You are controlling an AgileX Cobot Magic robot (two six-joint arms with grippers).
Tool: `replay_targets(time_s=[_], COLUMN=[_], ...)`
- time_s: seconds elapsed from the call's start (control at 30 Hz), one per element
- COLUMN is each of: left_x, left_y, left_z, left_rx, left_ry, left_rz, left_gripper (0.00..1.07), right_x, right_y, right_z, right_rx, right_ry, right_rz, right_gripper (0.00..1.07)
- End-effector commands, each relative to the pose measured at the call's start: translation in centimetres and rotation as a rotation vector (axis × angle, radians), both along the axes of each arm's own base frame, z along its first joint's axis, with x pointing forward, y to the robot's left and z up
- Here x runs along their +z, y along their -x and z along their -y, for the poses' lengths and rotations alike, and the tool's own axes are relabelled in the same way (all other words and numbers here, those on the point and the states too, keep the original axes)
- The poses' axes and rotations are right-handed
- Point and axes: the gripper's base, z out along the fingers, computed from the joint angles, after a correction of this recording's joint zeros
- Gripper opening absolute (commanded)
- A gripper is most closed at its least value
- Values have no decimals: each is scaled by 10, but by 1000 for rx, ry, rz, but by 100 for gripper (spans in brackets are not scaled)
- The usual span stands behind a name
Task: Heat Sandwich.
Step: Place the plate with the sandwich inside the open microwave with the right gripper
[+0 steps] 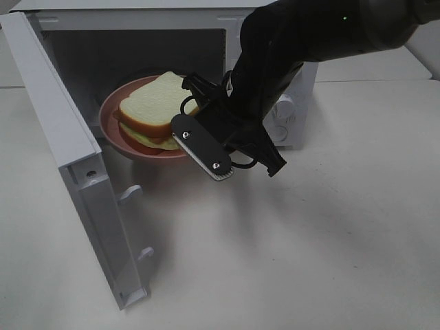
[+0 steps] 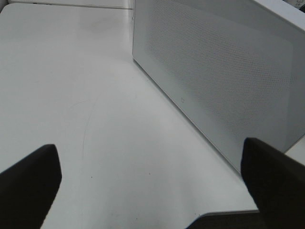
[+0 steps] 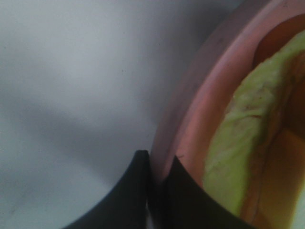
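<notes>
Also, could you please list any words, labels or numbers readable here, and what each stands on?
None can be read.
The microwave door bears one tiny mark, too small to read.
The control panel shows no legible marking.
The sandwich, pink plate and table carry no text.

Soft light from overhead leaves the white table [image 1: 357, 234] evenly bright; faint, wide shadows lie under the arm [image 1: 295, 48] and beside the door [image 1: 75, 158], and the microwave [image 1: 130, 19] cavity is dim. The high view is slightly grainy. In its wrist view the left claw [image 2: 148, 145] is dark and soft-edged. The right wrist view is close and blurred: right claw [image 3: 157, 160], plate [image 3: 190, 109] and sandwich [image 3: 233, 157] all smear
</notes>
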Motion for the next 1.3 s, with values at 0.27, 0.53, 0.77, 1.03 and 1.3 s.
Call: replay_targets(time_s=[0.27,0.53,0.77,1.03,1.3], left_x=[1,1,1,1,1], left_y=[2,2,2,2,2], left_z=[1,1,1,1,1], left_rx=[-8,-8,-8,-8,-8], left_ry=[7,7,7,7,7], left_rz=[28,28,28,28,28], left_gripper=[97,97,97,97,97], right_x=[5,0,0,3,0], right_y=[-23,-40,-56,-72,-87], right_z=[-26,-39,-50,-59,-70], right_rx=[-22,-57,-106,-173,-203], right_ry=[-55,-57,-57,-70,-94], right_rz=[39,25,35,59,68], right_gripper=[1,1,1,1,0])
